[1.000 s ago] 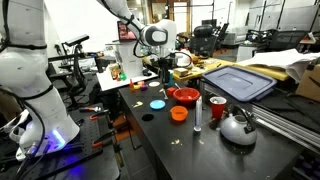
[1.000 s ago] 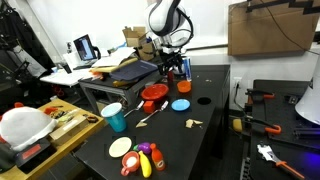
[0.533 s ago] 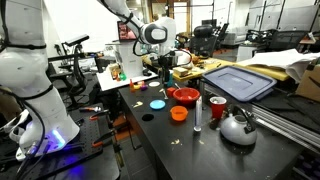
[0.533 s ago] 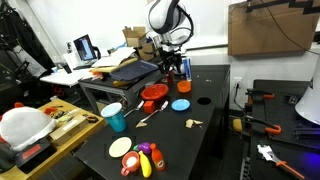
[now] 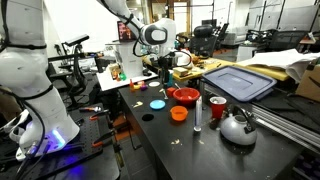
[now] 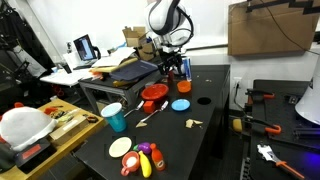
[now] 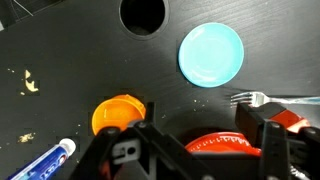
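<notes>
- The gripper (image 7: 203,130) is shown in the wrist view with its fingers (image 7: 135,145) spread well apart. Nothing is clasped between them, so it is read as released and empty.
- The bowl (image 7: 215,147), red and round, is seen at the lower edge of the wrist view, framed between the two fingers and partly hidden by the gripper body. It is set on the black table (image 7: 60,60).
- Key relation: the bowl is placed almost straight below the gripper and apart from it. In both exterior views the gripper (image 5: 165,70) is held above the table, clear of the bowl (image 5: 185,96).
- No long axis is offered by the round bowl, so only the rim is judged to matter for how the jaws are lined up.
- Only one arm is fitted, so no choice of the nearer hand is posed.
- An orange cup (image 7: 118,112) is found just beside the bowl on one side, and a fork (image 7: 265,98) near it on the other.
- A blue plate (image 7: 211,53) is laid beyond the bowl, well apart from the fingers.
</notes>
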Available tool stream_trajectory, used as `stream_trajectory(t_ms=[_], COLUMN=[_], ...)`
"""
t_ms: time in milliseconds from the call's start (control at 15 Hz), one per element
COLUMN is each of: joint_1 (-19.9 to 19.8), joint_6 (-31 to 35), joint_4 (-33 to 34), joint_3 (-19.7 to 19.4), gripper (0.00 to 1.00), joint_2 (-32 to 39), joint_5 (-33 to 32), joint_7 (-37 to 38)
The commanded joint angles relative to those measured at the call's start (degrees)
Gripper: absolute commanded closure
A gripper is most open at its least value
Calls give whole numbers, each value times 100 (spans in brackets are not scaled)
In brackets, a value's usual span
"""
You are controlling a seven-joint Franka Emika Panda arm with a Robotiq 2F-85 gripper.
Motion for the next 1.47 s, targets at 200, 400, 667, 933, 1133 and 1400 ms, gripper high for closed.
stream_trajectory(t_ms=[200,400,667,933,1133,1400], joint_1=[21,17,12,5,1,-7], joint_6=[-55,-47,26,96,178,232], joint_4=[3,40,51,152,309,423], joint_3=[25,14,-42,-147,-259,-389], gripper=[0,34,66,95,100,100], joint_2=[-84,22,243,715,1088,1194], joint_5=[-86,-73,-96,-128,-135,-211], joint_7=[-54,17,137,255,315,165])
